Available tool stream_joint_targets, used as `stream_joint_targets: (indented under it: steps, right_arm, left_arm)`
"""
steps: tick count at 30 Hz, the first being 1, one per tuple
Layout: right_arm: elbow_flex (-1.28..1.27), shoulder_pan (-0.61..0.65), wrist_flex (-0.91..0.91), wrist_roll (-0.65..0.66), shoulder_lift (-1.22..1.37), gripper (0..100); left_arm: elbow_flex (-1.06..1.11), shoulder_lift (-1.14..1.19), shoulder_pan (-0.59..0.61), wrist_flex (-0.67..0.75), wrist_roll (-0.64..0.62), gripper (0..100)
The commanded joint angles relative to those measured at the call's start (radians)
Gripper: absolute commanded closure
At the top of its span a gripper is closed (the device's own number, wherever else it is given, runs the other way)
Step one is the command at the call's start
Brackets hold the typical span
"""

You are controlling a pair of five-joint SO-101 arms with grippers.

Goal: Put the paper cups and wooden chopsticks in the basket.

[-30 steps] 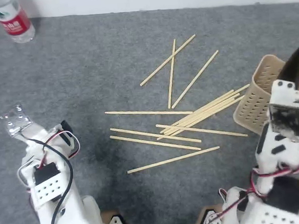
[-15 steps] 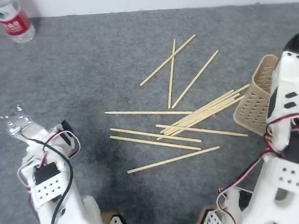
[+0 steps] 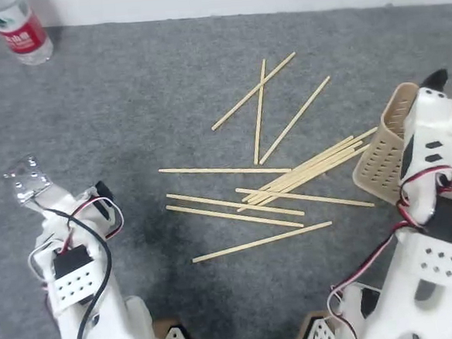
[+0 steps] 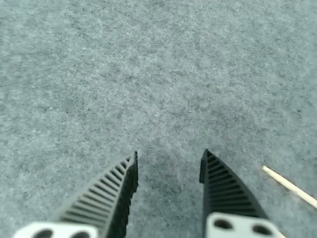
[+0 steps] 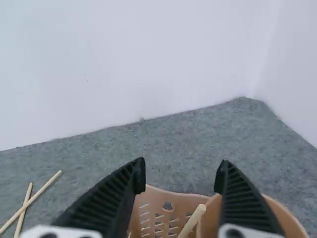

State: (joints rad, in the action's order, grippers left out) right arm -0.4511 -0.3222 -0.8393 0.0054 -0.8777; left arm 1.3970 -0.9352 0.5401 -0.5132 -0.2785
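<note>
Right pincer (image 5: 182,163) released, empty, poised directly over the basket (image 5: 163,201). One chopstick (image 5: 192,219) stands inside the basket. Left pincer (image 4: 170,153) released, empty, well apart from the basket. Loose chopsticks (image 3: 244,207) lie scattered on the grey surface (image 3: 128,106) beside the basket.

Looks like a robot lab bench: grey felt tabletop (image 3: 128,106), bare white wall (image 5: 124,59), exposed servo wiring (image 3: 105,252).

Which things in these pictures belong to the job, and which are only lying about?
Belong to the job:
- thin wooden chopsticks, scattered
- beige perforated plastic basket

Only lying about:
- clear plastic bottle with a red label
</note>
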Motion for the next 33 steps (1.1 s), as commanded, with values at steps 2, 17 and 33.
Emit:
stream_joint_targets:
  steps: [2,17,33]
  right_arm:
    - [0.163,0.071,-0.116,0.064,-0.002,78.8]
    - [0.209,0.711,-0.673,0.560,0.231,79.0]
    - [0.051,0.628,-0.329,0.933,0.866,79.0]
  left_arm:
    - [-0.010,-0.015,-0.008,0.025,-0.005,80]
    - [-0.010,-0.011,-0.005,0.025,-0.005,80]
    - [-0.008,-0.009,0.002,0.043,-0.009,80]
